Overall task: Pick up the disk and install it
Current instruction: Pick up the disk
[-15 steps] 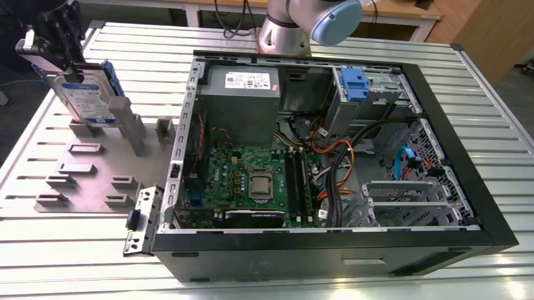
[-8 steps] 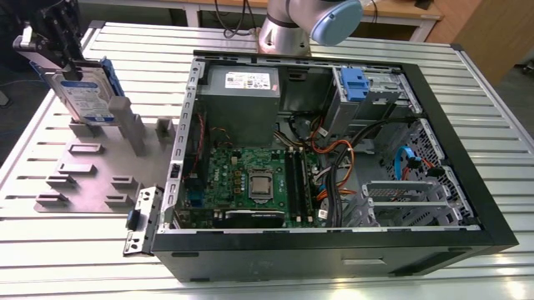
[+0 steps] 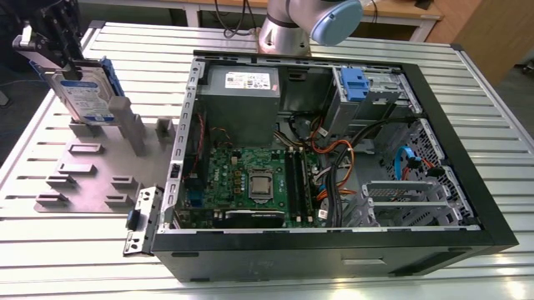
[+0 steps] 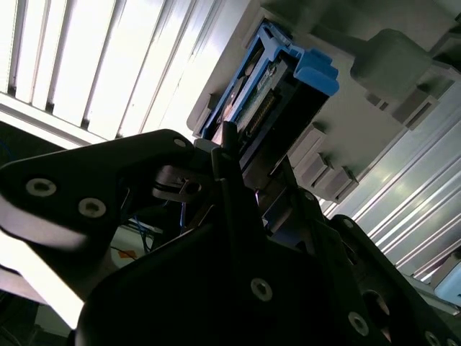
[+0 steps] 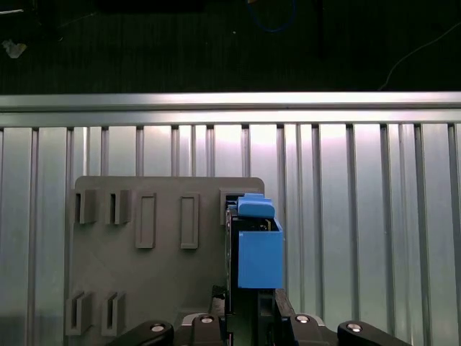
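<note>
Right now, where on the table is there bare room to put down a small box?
The table is bare between the grey fixture plate and its near edge, and on the exterior view's right of the computer case. It is crowded inside the case and at the plate's far corner, where the gripper holds the disk upright.

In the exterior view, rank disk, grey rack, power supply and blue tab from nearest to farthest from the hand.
1. disk: gripped in the hand
2. grey rack: directly under the disk
3. power supply: inside the case
4. blue tab: in the bay, toward the exterior view's right
</note>
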Robot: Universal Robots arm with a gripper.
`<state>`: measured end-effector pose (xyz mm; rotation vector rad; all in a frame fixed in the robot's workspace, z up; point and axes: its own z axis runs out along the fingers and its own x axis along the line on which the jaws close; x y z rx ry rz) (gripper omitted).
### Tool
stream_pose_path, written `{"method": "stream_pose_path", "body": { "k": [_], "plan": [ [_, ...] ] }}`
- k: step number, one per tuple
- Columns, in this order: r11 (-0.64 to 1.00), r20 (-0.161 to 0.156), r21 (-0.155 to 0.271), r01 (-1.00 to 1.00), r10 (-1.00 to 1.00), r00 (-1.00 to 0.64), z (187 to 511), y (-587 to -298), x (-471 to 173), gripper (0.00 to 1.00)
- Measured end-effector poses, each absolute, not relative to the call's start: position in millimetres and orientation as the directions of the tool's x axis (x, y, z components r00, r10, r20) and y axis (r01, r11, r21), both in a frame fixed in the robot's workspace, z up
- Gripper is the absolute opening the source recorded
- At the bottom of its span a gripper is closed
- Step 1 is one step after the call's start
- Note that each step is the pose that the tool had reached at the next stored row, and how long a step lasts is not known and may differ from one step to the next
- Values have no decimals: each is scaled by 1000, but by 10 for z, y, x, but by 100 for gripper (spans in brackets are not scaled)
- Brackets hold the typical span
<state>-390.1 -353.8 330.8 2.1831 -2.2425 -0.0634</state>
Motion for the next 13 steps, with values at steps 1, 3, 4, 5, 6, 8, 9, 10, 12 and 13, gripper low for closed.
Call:
{"method": "stream_pose_path", "body": {
  "k": [1, 3, 4, 5, 6, 8, 9, 10, 12, 13],
  "plan": [
    [26, -20, 37, -999, -999, -27, 3308, -3537, -3901, 35],
    [27, -20, 37, -999, -999, -27, 3308, -3538, -3901, 35],
    [26, -20, 37, -999, -999, -27, 3308, -3538, -3901, 35],
    [27, -20, 37, -999, -999, -27, 3320, -3537, -3901, 35],
    [26, -20, 37, -999, -999, -27, 3331, -3538, -3901, 35],
    [27, -20, 37, -999, -999, -27, 3331, -3538, -3901, 35],
    [26, -20, 37, -999, -999, -27, 3332, -3538, -3901, 35],
    [26, -20, 37, -999, -999, -27, 3332, -3538, -3901, 35],
    [26, -20, 37, -999, -999, -27, 3332, -3538, -3901, 35],
    [26, -20, 37, -999, -999, -27, 3333, -3537, -3901, 35]
  ]
}}
